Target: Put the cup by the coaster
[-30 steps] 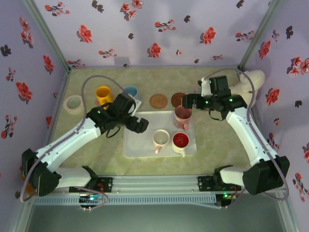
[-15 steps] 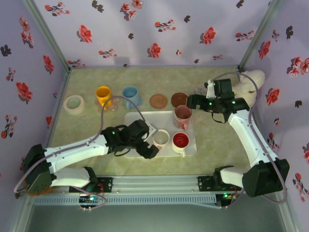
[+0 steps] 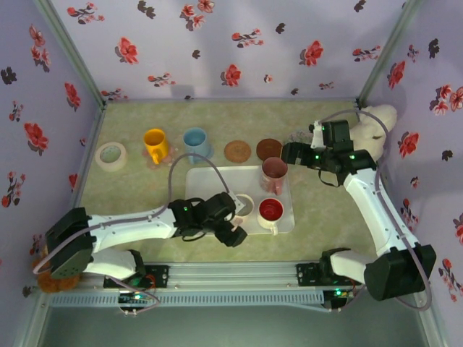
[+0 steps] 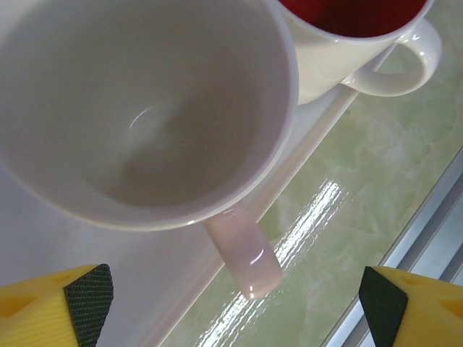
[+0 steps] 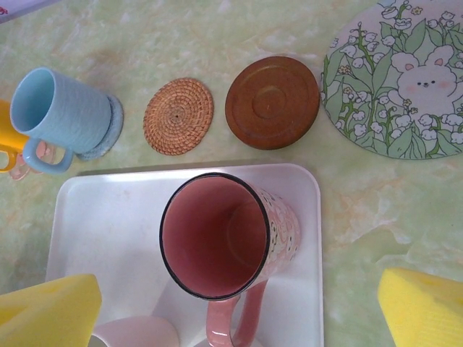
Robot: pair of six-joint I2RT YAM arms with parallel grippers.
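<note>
**Left gripper open around the pale cup's handle**

Down at the near edge of the white plastic tray (image 3: 210, 184), the left gripper (image 4: 233, 298) sits low with its yellow fingers (image 4: 51, 307) spread wide. The pink handle of the white ceramic cup (image 4: 145, 108) pokes out between them, touching neither pad. That cup stands upright on the tray, just beside the white cup with the red inside (image 3: 270, 211).

Over on the right, the right gripper (image 3: 289, 153) hangs wide open, holding nothing, above the tall pink mug with a black rim (image 5: 217, 238). The mug is upright at the tray's far right corner.

Beyond the tray on the green marbled desk (image 3: 325, 210) lie a round woven rattan coaster (image 5: 178, 116) and a round brown wooden coaster (image 5: 272, 103) side by side, with a light blue cup (image 5: 61, 108) further left.
</note>
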